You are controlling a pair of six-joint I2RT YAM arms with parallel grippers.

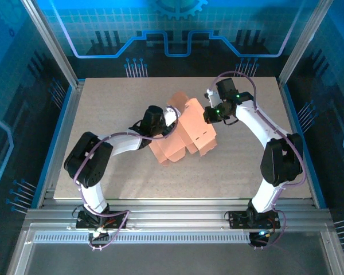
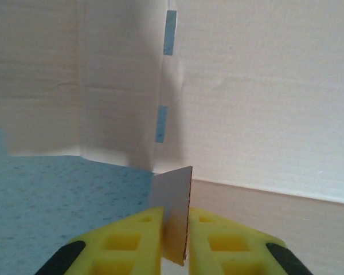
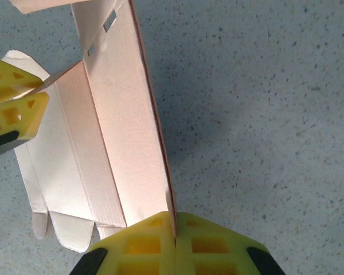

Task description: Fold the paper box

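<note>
Cardboard is sitting near the middle of the table (image 1: 103, 109): one paper box (image 1: 186, 134), salmon-orange and half-formed, its long axis running diagonally from far-left to near-right. One creased panel is standing on edge, while tabbed flaps are lying flat beside it. One gripper is holding it. The left gripper (image 2: 176, 215) is opening its yellow fingers around a small flap. The right gripper (image 3: 175, 220) is clamping the upright panel's edge, fingers pressed together.
</note>
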